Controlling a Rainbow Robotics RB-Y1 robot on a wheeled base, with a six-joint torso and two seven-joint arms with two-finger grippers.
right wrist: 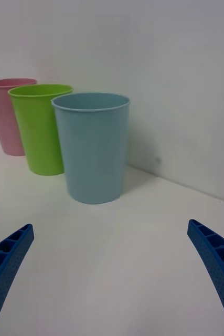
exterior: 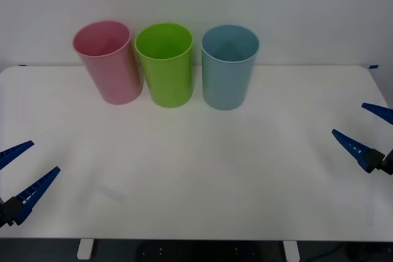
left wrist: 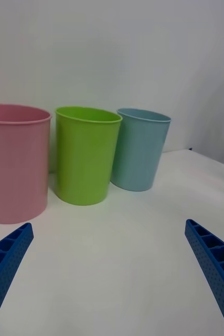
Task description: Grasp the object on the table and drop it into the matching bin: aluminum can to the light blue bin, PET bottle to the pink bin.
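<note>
The white table (exterior: 196, 176) carries three upright bins at twelve o'clock: pink bin (exterior: 108, 62), lime green bin (exterior: 164, 64), light blue bin (exterior: 228, 66). The can is perhaps inside one. Left gripper (exterior: 21, 167) at eight o'clock and right gripper (exterior: 363, 128) at three o'clock hover spread apart, grasping nothing.

L gripper (exterior: 17, 167) high above the near-left edge of the desk (exterior: 196, 170), jaws spread wide, blue ribbed fingers (left wrist: 7, 262) pointing fwd and inward. R gripper (exterior: 363, 127) at the right edge, a bit farther fwd, jaws also wide apart, fingers (right wrist: 216, 262) pointing inward. Both hold nothing.
</note>
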